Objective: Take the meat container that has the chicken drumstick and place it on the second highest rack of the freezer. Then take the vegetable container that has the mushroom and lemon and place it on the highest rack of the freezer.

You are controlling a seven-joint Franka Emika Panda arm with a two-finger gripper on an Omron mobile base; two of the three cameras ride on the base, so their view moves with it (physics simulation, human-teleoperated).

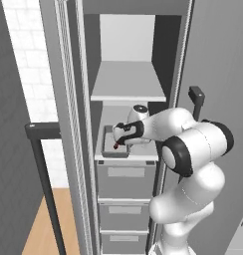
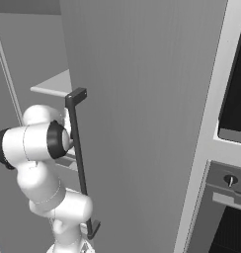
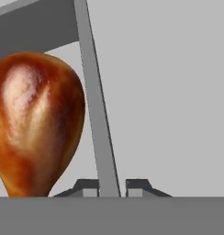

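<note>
1. The meat container [image 1: 115,145] sits on the second shelf of the freezer [image 1: 68,124], frame centre, with the chicken drumstick [image 3: 36,124] inside.
2. The gripper [image 3: 109,187] straddles the container's wall [image 3: 98,114], tips a sliver apart; whether it is gripping, I can't tell.
3. The drumstick lies just left of the tips, long axis upright.
4. No readable writing.

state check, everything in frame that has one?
freezer: door open
meat container: resting on the second highest rack, rim between the jaws
chicken drumstick: lying inside the container
highest rack: nothing on it
drawers: shut
gripper: jaws narrowly apart either side of the container rim
</note>
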